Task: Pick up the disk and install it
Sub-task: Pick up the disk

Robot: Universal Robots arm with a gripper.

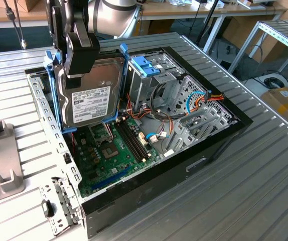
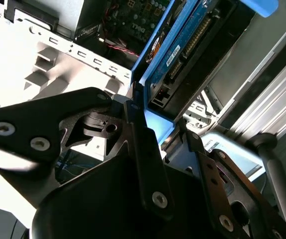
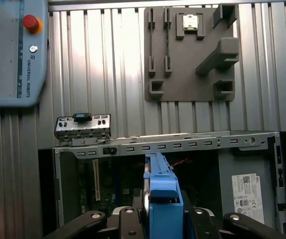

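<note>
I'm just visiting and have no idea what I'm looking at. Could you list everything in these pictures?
disk: one, dark grey with a white label and light blue bracket, held on edge over the open case
computer case: one, black, lying open on the table
circuit board: one, green, on the case floor
drive cage: one, grey metal, inside the case
cables: a bundle, orange and red, inside the case
fixture plate: one, grey, on the table beside the case
control panel: one, grey-blue with a red button, near the fixture plate
table: one, ribbed silver metal
gripper: one, black, shut on the disk
arm: one, grey, above the case
</note>
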